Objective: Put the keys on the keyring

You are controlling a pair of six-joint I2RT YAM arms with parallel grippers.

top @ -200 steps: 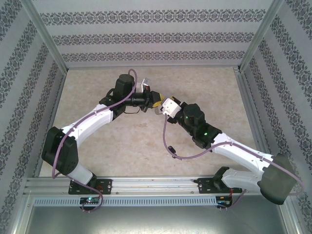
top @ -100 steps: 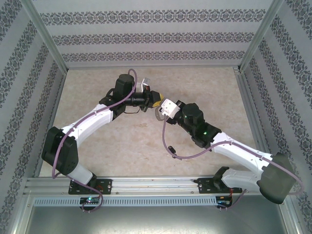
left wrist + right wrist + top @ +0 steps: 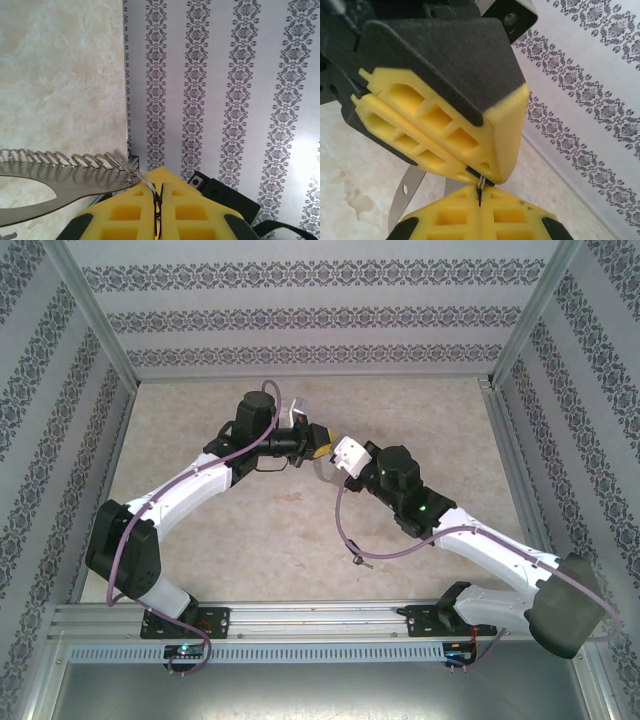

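Left gripper point(image 3: 158, 202): pinches shut, yellow pads pressed together along a hairline seam. Clamps a thin wire ring right at the fingertip end of that seam, the last ring in the row along the long edge of the keyring point(image 3: 55, 182).

Keyring: sticks out to the left of the left fingertips as a flat grey plate, with small rings standing in a line along its upper edge and the curve of the open slot just below them. Hangs over the pale marbled table point(image 3: 60, 75). Leaves the patterned wall point(image 3: 225, 75) ahead of the fingertips and off to their right.

Right gripper point(image 3: 479, 205): closes fully as well, with no gap between the pads. Traps a dark sliver of wire at the very tip. Meets the left fingertips nose to nose just above its own, touching or all but touching, with the same wire passing from one seam into the other. Appears to be one of the keyring's small rings, though too fine to say for certain. Shows a strip of grey plate with a small hole behind and down-left of the right pads.

Seen from above: joins tip to tip over the middle of the table, grey plate just beside the meeting point.
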